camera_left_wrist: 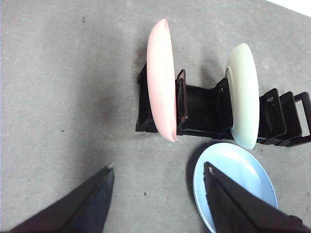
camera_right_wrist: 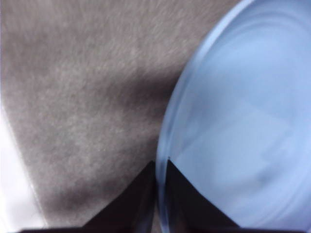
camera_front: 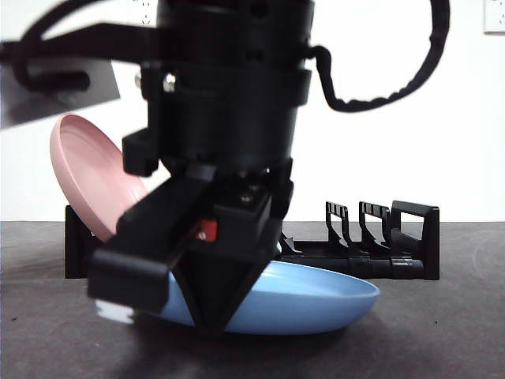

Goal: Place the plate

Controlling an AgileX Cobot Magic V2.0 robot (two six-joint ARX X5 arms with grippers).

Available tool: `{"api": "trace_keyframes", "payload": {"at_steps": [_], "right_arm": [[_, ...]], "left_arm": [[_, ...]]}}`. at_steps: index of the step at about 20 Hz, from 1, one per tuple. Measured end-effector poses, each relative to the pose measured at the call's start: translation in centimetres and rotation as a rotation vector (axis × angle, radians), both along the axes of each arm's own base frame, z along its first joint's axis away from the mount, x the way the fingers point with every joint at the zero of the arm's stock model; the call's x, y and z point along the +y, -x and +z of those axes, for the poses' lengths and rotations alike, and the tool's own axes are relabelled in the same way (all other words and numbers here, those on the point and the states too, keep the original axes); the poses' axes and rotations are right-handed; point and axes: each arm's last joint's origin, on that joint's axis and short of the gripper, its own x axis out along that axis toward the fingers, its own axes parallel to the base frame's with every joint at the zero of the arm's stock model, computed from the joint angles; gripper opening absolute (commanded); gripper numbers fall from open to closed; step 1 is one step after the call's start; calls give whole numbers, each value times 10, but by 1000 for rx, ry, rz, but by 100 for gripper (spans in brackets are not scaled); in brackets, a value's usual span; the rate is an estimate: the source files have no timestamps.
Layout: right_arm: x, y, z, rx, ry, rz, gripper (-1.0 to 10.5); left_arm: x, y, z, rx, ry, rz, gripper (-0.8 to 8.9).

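- behind, a black slotted rack [camera_left_wrist: 204, 114] stands on the grey worktop [camera_left_wrist: 63, 87], with a pink plate [camera_left_wrist: 162, 77] on edge in a slot near one end and a pale green plate [camera_left_wrist: 244, 94] on edge a few slots along; several bare dividers follow beyond the green one.
- in the front view only the pink plate [camera_front: 91, 178] shows beside the big dark arm, leaning against the rack [camera_front: 379, 241]; the green plate is hidden behind the arm.
- the blue plate [camera_front: 308, 300] lies on the worktop [camera_front: 442, 332] just in front of the rack, near it but apart, and below the green plate's slot in the left wrist view.
- the right end effector [camera_right_wrist: 158, 167] is down at the blue plate's [camera_right_wrist: 243, 131] rim, its two jaws pinched together with the rim's edge between them, one jaw over the inside and one on the outside; it is clenched on the plate.
- the left end effector [camera_left_wrist: 158, 170] hangs above the worktop with jaws spread wide and nothing between them; one jaw overlaps the blue plate [camera_left_wrist: 238, 179] in that view.
- the blue plate is close to flat with its hollow facing up, and the near side at the grip looks slightly raised in the front view; it is round, so no long axis can be told.
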Motion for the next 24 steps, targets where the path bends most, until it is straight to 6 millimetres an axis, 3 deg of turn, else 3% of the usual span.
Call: {"api": "trace_keyframes", "payload": {"at_steps": [2, 5, 9, 11, 14, 17, 20, 24], "right_arm": [[0, 0, 0, 35, -6, 12, 38], [-1, 1, -1, 89, -11, 18, 164], [-3, 2, -1, 110, -1, -19, 211], [-5, 3, 6, 175, 44, -42, 270], [-3, -1, 40, 166, 13, -108, 290], [-19, -12, 97, 80, -117, -220, 290], [-57, -25, 146, 32, -247, -360, 290], [-111, -31, 184, -11, -392, -519, 290]], "left_arm": [[0, 0, 0, -1, -2, -2, 289], [0, 0, 0, -2, -5, -4, 289], [0, 0, 0, -2, -7, -6, 289], [0, 0, 0, -2, -7, -6, 289], [0, -2, 0, -7, -6, -6, 289], [-3, -11, -3, 20, 28, -51, 290], [-11, -34, -6, 29, 80, -119, 289], [-30, -69, -11, 21, 107, -186, 289]]}}
